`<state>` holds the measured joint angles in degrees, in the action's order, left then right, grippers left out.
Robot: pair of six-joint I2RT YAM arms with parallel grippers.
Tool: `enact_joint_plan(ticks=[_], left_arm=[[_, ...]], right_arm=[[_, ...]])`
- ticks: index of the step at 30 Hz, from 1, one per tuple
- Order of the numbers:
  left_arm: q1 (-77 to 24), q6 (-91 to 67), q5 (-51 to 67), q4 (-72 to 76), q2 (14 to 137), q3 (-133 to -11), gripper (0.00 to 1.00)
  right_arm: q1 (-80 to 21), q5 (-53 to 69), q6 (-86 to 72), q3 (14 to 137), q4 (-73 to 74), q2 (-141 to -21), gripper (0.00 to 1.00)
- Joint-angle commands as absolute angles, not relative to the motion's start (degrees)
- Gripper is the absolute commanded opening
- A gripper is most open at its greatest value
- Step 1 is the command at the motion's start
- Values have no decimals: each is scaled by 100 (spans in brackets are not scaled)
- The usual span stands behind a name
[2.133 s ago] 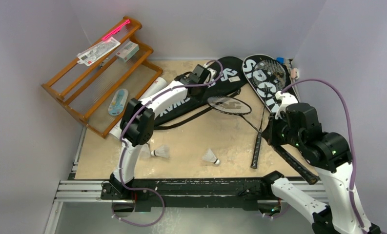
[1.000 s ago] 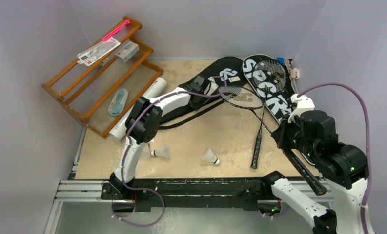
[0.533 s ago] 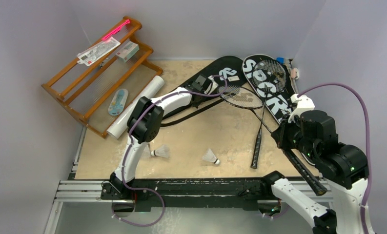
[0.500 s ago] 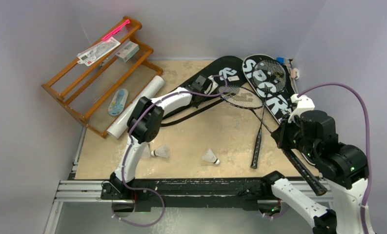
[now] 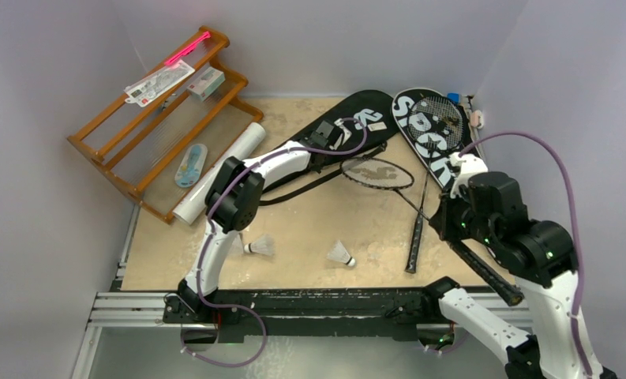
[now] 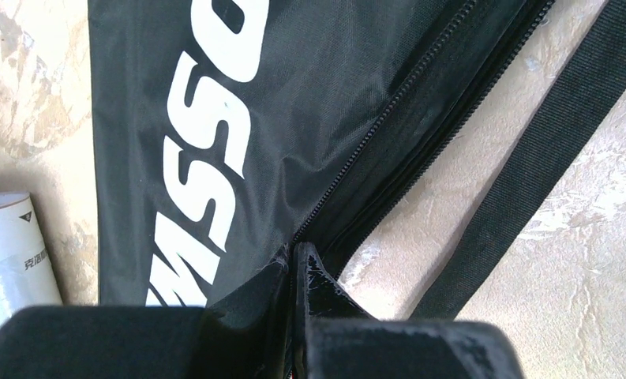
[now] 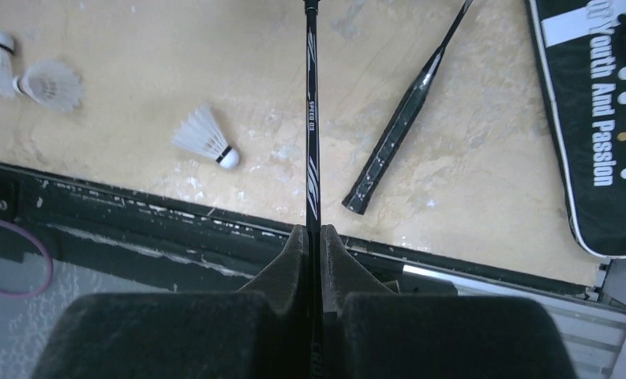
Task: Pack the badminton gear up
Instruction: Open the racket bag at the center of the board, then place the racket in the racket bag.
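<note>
The tan, mottled table carried everything. A black bag with white lettering lay flat beneath the left gripper. Its loose strap ran over the bare surface to that gripper's right, and the end of a white tube lay to its left. Ahead of the right gripper, a loose racket rested its black handle just to the right, with a second bag farther right. One shuttlecock lay to the left and two more farther left. An orange rack stood well left of both grippers.
</note>
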<state>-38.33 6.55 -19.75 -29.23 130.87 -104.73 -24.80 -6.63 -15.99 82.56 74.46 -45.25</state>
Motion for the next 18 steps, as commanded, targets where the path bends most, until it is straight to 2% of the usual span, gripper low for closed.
enact_joint_plan(ticks=[1, 18], left_arm=[[-3755, 451, -2347, -2821, 12571, -10514, 0], [-3746, 260, -2232, -3001, 12419, -10726, 0]], right_arm=[[-2487, -384, -1403, 8070, 7247, -4715, 0], [-2492, 612, -907, 7608, 6122, -4856, 0]])
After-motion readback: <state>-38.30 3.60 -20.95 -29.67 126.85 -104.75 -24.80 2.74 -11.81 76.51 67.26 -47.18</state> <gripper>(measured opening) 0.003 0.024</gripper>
